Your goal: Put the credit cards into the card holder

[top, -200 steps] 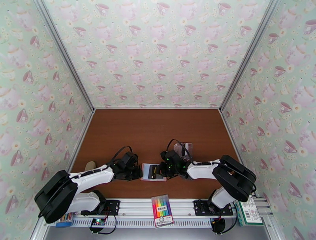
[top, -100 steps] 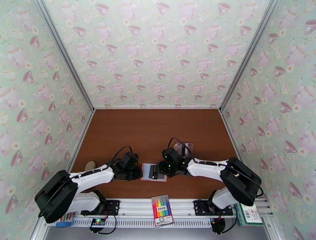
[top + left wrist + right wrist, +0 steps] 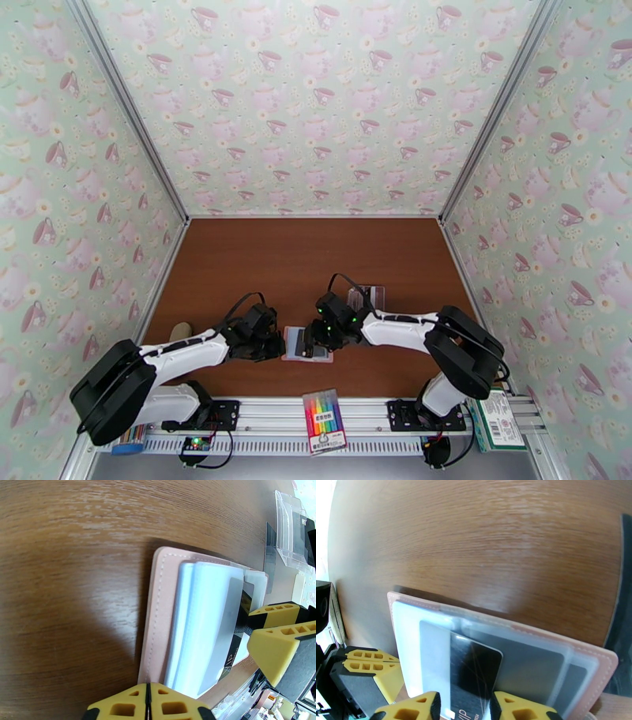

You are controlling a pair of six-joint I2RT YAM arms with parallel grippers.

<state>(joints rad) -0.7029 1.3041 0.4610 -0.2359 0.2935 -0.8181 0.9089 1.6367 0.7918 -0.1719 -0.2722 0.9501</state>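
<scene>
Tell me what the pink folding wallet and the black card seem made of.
Pink folding wallet: probably matte leather or faux leather, judging by its stitched edge. Glossy black card: likely hard plastic, with reflections and fine scratches.

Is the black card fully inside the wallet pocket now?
No, the black card juts out of the card holder pocket, its near end lying between the right gripper fingertips.
</scene>
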